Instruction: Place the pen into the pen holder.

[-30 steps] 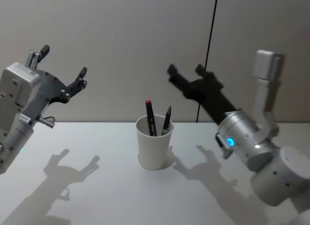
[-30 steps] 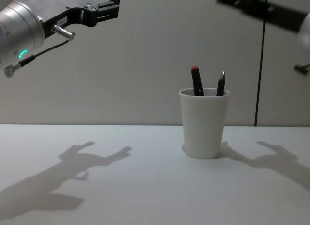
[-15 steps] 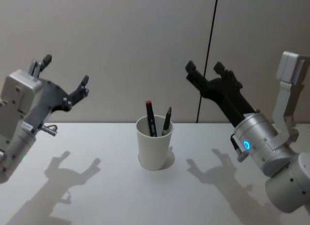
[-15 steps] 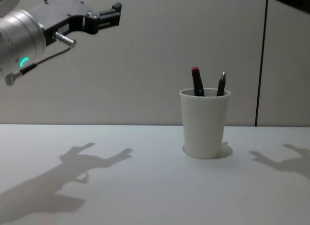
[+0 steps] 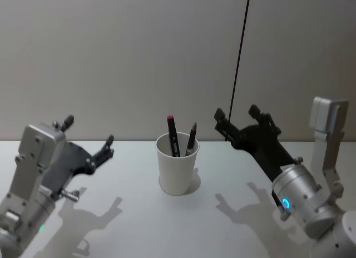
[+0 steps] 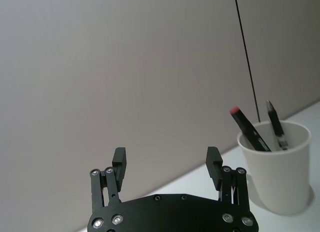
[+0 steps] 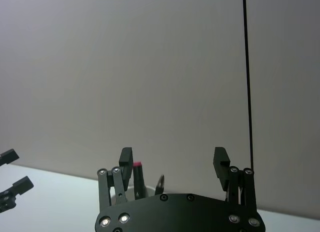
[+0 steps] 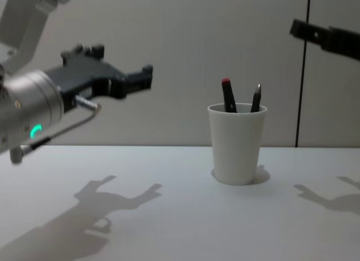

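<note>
The white pen holder [image 5: 177,164] stands upright near the middle of the pale table [image 5: 139,224], and two pens are already inside it. One is a black pen with a red cap [image 5: 173,134] and the other a slimmer dark pen [image 5: 191,139]; both lean on the inner wall with their upper ends above the rolled rim. No pen lies on the table as far as I can see, so I judge that the placing is done and the step in hand is only the retreat of the arms.

The left gripper [image 5: 89,141] hangs above the table on the holder's left side, well apart from it, with its jaws spread wide and nothing between them. The right gripper [image 5: 238,117] is on the holder's right side, raised higher than the rim — its jaws are also wide open and empty.

To finish this well, both arms should keep lowering well clear of the cup, each on its own side, not across it. The holder looks light, like paper, and the pens stand out above the rim, so even a soft touch from a finger [image 8: 147,70] could tip it over. Slow, separate paths for each arm seem the safest — and the jaws may stay apart, since nothing is carried.
</note>
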Tool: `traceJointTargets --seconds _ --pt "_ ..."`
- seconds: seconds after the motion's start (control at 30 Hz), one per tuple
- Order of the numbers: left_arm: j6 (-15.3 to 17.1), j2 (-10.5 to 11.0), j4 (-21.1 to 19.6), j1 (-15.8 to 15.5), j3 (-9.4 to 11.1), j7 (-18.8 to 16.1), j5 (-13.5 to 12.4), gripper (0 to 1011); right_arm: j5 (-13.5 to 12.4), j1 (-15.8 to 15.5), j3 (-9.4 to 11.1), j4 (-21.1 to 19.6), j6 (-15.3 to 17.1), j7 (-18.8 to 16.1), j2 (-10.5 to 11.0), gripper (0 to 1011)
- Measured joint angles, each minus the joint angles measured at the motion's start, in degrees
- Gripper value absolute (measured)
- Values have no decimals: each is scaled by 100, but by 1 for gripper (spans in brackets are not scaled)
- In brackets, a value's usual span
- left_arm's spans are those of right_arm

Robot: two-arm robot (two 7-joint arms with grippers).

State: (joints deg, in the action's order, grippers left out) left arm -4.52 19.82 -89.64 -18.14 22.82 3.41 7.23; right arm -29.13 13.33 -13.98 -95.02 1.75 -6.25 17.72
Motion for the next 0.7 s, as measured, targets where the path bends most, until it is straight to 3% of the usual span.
traceJointTargets --seconds 0.3,0.7 --pt "438 171 -293 377 268 -232 350 1003 448 -502 36 -219 8 86 58 1001" --pt "530 206 -353 454 321 -280 426 1003 1001 -1118 82 -489 14 197 130 1001"
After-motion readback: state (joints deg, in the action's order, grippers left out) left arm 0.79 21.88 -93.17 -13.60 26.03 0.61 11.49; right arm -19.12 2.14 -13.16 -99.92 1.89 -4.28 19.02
